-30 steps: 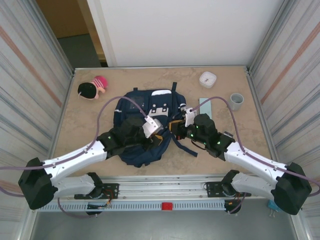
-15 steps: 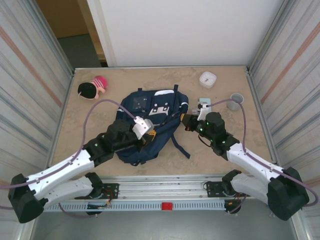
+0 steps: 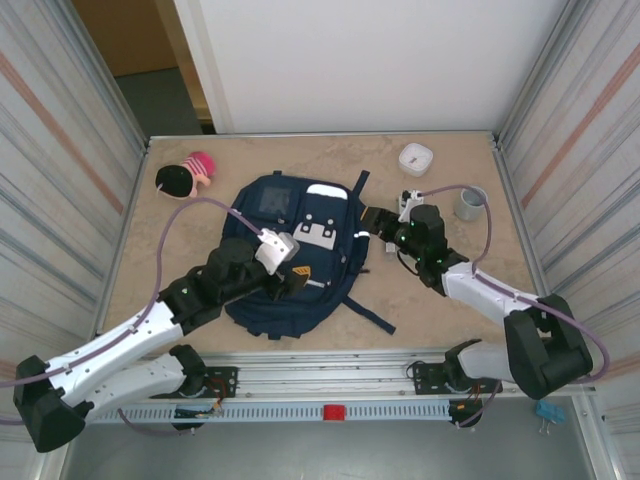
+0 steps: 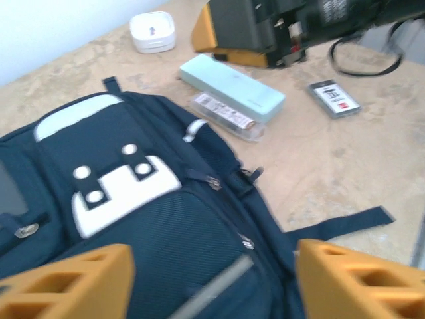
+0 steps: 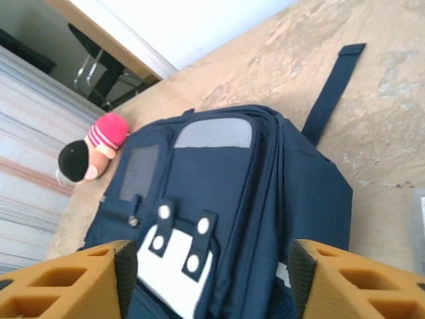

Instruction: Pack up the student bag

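1. The student bag (image 3: 290,255) lies flat on the desk (image 3: 450,330), front side up, I think ready for opening.
2. My left fingers (image 4: 73,279) above it and right fingers (image 5: 66,282) beside it stand wide open, empty.

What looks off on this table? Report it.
Nothing spilled or damaged. The bag lies flat, front up, skewed on the table, with one strap trailing loose toward the near edge. The mint box and barcoded packet lie outside it.

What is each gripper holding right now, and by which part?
Nothing is held: the left gripper and right gripper both stand open near the student bag.
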You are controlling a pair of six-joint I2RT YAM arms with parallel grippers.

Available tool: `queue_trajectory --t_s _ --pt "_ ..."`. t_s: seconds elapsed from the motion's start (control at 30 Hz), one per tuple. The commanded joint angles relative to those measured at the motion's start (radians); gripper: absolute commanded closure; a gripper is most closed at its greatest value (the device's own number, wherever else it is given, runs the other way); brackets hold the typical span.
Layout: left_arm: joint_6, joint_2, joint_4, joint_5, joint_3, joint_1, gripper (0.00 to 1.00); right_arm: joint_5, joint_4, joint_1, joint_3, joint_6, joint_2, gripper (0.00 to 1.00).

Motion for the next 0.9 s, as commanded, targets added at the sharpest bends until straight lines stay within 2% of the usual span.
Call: queue_trajectory --t_s 0.0,0.07,0.13,0.27,0.33,0.43,0.57,0.7,0.87 --pt "-0.029 0.012 -0.071 -0.145 0.066 0.009 0.19 0.019 -0.230 0.003 0.094 -0.076 -0.104 0.34" --pt "-0.085 0.029 -0.108 -0.223 0.083 0.019 0.14 -0.010 -0.348 0.003 0.118 -0.095 -0.149 0.34" --pt "-0.158 0.045 -0.140 -0.237 0.090 0.051 0.12 -0.065 -0.436 0.007 0.123 -0.086 -0.191 0.33" --pt "-0.341 0.075 -0.166 -0.189 0.054 0.173 0.10 -0.118 -0.557 0.044 0.103 0.010 -0.236 0.30" --pt "-0.434 0.090 -0.163 -0.122 0.023 0.259 0.10 -0.123 -0.580 0.093 0.084 0.058 -0.246 0.31" --pt "-0.522 0.104 -0.127 -0.037 -0.042 0.351 0.10 -0.084 -0.573 0.199 0.047 0.106 -0.235 0.31" --pt "-0.588 0.111 -0.079 -0.014 -0.119 0.386 0.11 -0.075 -0.496 0.300 0.005 0.189 -0.141 0.31" --pt "-0.658 0.110 -0.036 -0.008 -0.203 0.387 0.12 -0.124 -0.385 0.344 0.003 0.219 0.023 0.34" --pt "-0.766 0.093 0.003 0.046 -0.287 0.386 0.13 -0.125 -0.291 0.342 0.032 0.208 0.170 0.36"
